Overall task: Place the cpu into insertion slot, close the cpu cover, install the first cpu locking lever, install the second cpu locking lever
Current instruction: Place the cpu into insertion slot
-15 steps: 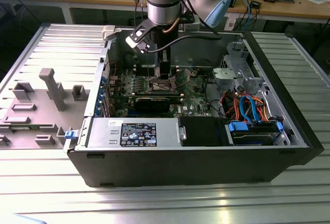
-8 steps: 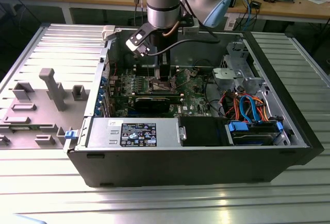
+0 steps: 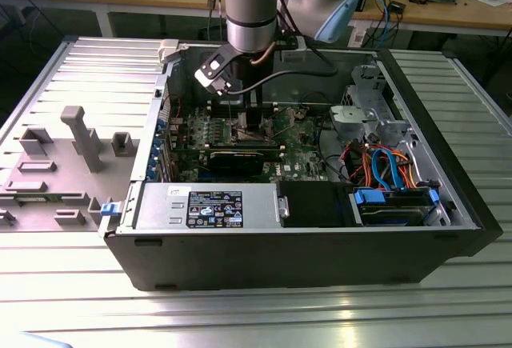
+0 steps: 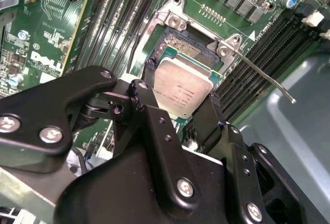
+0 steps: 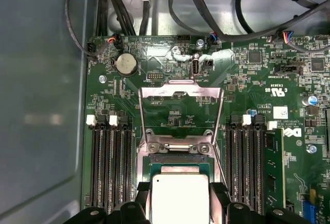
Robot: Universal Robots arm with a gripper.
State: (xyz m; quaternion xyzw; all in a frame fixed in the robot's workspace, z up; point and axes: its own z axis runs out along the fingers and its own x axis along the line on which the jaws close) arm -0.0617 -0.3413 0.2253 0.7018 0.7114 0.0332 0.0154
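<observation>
The black gripper clamps the flat silver-grey square cpu by opposite edges, over the dark pinned insertion slot; light, rigid, probably fragile.

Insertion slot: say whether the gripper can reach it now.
Probably yes: the gripper holds the cpu just over the insertion slot, and the cpu cover is swung back clear of it.

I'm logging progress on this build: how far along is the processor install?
Done: nothing completed yet. In hand: the black hand grips the flat square silver-grey chip over the square gold-pinned socket; whether it is seated is unclear. Left: the thin silver metal frame cover stands open and the thin wire lever is unlatched.
</observation>
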